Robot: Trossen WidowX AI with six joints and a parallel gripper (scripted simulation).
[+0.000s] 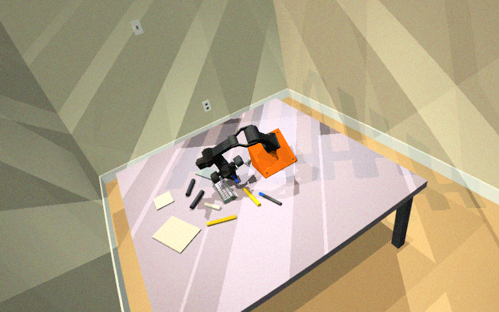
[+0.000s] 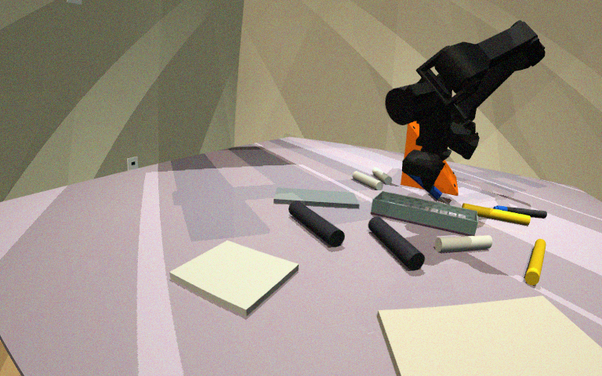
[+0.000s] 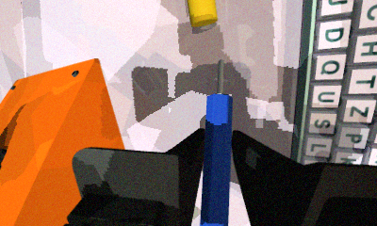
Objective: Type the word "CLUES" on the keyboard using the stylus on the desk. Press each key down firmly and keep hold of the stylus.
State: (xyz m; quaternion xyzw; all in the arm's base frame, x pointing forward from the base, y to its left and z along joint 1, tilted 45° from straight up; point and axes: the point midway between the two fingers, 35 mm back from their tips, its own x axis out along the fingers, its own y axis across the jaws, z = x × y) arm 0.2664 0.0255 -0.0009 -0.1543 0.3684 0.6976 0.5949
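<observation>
Stylus (image 1: 235, 179) (image 2: 432, 189) (image 3: 218, 155) is pinched between the jaws of the gripper (image 1: 232, 176) (image 2: 428, 183) (image 3: 218, 136), its long axis pointing up the wrist frame, while the keyboard (image 1: 225, 192) (image 2: 423, 216) (image 3: 304, 85), where the tip must go, lies beside it, toward the upper right there.

On your bench (image 1: 345, 216) (image 2: 85, 279) (image 3: 106, 28), note the orange base plate (image 1: 290, 164) (image 2: 451, 185) (image 3: 58, 127) toward the far corner. The gripper (image 1: 234, 179) (image 2: 430, 188) (image 3: 218, 136) is closed on the blue stylus (image 1: 236, 180) (image 2: 436, 192) (image 3: 218, 160), beside the keyboard (image 1: 225, 192) (image 2: 423, 214) (image 3: 334, 58). Between keyboard and left edge you have two black cylinders (image 1: 190, 187) (image 2: 316, 223) and a small cream pad (image 1: 163, 200) (image 2: 234, 278); a larger pad (image 1: 176, 234) (image 2: 491, 335) lies near that edge, farther from the left corner. Toward the near edge from the keyboard, observe two yellow sticks (image 1: 251, 197) (image 2: 500, 214) (image 3: 203, 14), angled differently.
</observation>
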